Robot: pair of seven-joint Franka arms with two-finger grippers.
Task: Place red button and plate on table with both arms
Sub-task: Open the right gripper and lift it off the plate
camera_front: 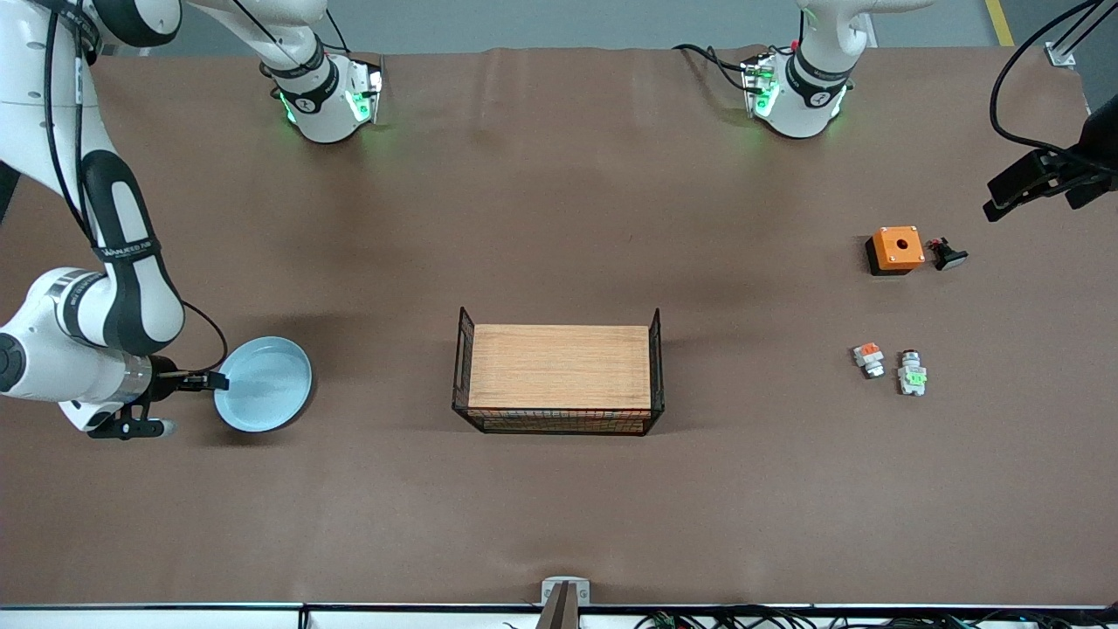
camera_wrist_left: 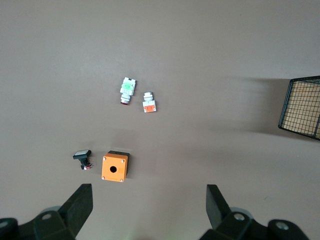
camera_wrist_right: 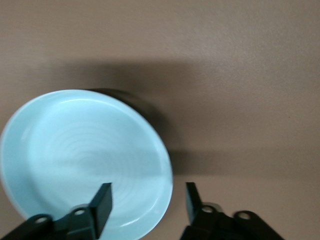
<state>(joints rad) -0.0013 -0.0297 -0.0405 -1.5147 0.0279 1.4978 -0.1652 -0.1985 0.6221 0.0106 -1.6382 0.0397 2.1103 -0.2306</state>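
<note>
The plate (camera_front: 265,384) sits at the table's (camera_front: 559,507) right-arm end, at nine o'clock from the central board (camera_front: 559,367), while the button (camera_front: 913,374) lies at three o'clock, just beside a twin module (camera_front: 868,358), the box (camera_front: 896,249) at twelve o'clock from both.

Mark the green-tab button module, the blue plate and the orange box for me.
red button (camera_front: 913,376): front view, on its green tab.
plate (camera_front: 264,383): front view, on the middle of its pale blue floor.
orange box (camera_front: 897,247): front view, on its top face beside the round hole.
</note>
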